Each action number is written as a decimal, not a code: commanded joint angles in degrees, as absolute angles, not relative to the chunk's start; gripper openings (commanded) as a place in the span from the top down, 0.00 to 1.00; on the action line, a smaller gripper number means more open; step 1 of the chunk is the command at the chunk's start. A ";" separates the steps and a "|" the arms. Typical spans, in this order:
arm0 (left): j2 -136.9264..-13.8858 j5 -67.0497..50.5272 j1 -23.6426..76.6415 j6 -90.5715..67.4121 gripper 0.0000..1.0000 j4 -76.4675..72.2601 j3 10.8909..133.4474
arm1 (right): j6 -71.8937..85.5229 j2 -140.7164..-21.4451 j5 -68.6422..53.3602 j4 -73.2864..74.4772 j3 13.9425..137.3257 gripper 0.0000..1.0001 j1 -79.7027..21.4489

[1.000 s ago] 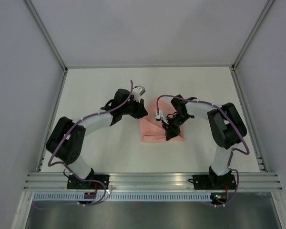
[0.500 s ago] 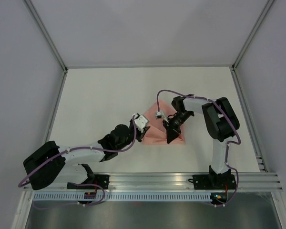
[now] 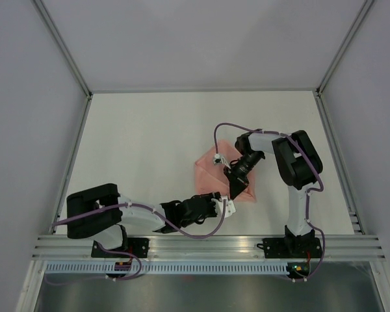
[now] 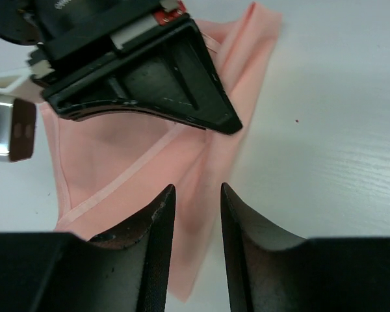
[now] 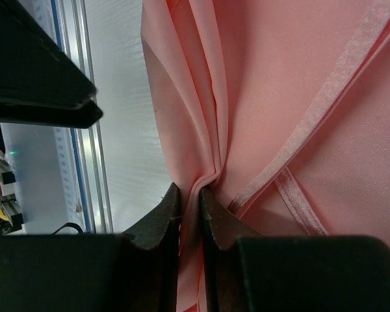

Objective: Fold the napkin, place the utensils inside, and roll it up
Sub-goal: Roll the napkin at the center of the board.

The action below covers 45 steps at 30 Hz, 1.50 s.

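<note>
The napkin (image 3: pixel 208 174) is a pale salmon-pink cloth, folded and creased, lying mid-table. My right gripper (image 3: pixel 238 191) is shut on a raised fold at its near right edge; the right wrist view shows the fold of cloth (image 5: pixel 279 97) pinched between the right gripper's (image 5: pixel 190 192) tips. My left gripper (image 3: pixel 222 203) lies low at the napkin's near corner. In the left wrist view the left gripper (image 4: pixel 197 192) is open by a narrow gap, with the cloth's corner (image 4: pixel 130 156) lying between its tips, unpinched. The right gripper (image 4: pixel 149 78) shows just beyond. The utensils are out of view.
The aluminium rail (image 3: pixel 208 244) runs along the table's near edge, close behind the left arm, and shows in the right wrist view (image 5: pixel 84 130). White walls and frame posts (image 3: pixel 71 71) bound the table on three sides.
My left arm has swung from the napkin's far left side round to the near edge, and its gripper now sits at the near corner. The right gripper kept its pinch and moved slightly nearer.
</note>
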<state>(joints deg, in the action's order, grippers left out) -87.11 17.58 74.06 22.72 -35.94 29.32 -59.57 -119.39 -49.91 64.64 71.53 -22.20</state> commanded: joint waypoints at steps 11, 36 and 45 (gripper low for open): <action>-98.43 14.77 74.97 31.55 0.56 -44.56 34.36 | -63.28 -124.19 -39.55 58.10 70.93 0.82 -21.71; -104.59 0.62 70.66 18.03 0.74 -37.27 38.40 | -62.32 -124.89 -39.29 58.18 71.89 0.83 -21.71; -105.99 -9.04 66.10 8.10 0.98 -31.74 39.81 | -61.18 -124.28 -39.20 57.13 71.11 0.82 -21.71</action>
